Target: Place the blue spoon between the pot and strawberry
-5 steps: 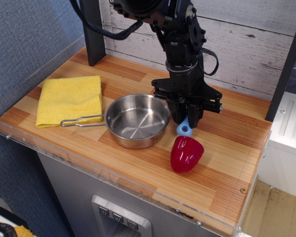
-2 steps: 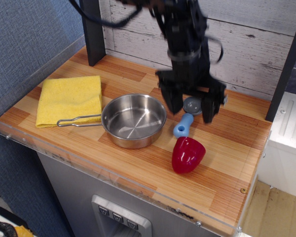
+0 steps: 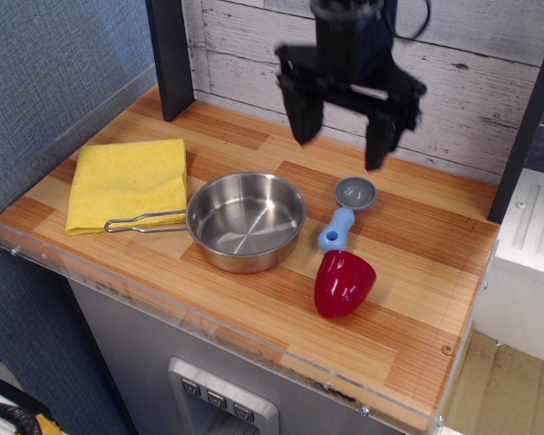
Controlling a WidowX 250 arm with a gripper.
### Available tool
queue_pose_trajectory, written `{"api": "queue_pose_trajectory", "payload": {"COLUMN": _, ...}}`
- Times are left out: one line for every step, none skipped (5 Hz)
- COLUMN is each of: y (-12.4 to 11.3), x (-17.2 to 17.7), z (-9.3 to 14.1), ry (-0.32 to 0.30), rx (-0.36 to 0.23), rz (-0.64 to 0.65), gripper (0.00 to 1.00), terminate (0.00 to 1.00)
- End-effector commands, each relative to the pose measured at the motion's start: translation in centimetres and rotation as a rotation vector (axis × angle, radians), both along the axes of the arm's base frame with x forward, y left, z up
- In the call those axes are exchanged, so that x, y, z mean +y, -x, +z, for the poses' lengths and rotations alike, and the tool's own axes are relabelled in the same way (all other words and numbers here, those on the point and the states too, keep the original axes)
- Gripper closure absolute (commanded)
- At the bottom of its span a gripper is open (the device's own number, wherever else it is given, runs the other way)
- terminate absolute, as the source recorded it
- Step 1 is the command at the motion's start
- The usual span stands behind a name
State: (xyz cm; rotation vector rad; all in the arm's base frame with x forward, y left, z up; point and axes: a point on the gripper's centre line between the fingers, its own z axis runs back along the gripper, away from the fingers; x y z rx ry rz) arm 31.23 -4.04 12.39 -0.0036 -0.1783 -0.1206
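The blue spoon lies flat on the wooden table, its light-blue handle pointing toward the front and its grey bowl toward the back. It rests just right of the steel pot and just behind the dark-red strawberry. The handle end nearly touches the strawberry. My black gripper hangs open and empty well above the spoon, near the back wall, its two fingers spread wide.
A folded yellow cloth lies at the left, next to the pot's wire handle. A black post stands at the back left. A clear plastic rim runs along the table's front edge.
My gripper opened and let go of the spoon, then rose up and back. The spoon now lies on the table. The pot shifted slightly left.
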Motion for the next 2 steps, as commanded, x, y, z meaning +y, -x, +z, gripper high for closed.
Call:
{"api": "queue_pose_trajectory", "payload": {"y": 2.21, "x": 2.04, "z": 3.38, "ry": 0.031, "rx": -0.053, "rz": 0.05, "gripper": 0.0, "terminate": 0.0}}
{"api": "queue_pose_trajectory", "payload": {"y": 2.49, "x": 2.67, "z": 3.39, "ry": 0.042, "rx": -0.03, "rz": 0.006, "gripper": 0.0, "terminate": 1.0}}
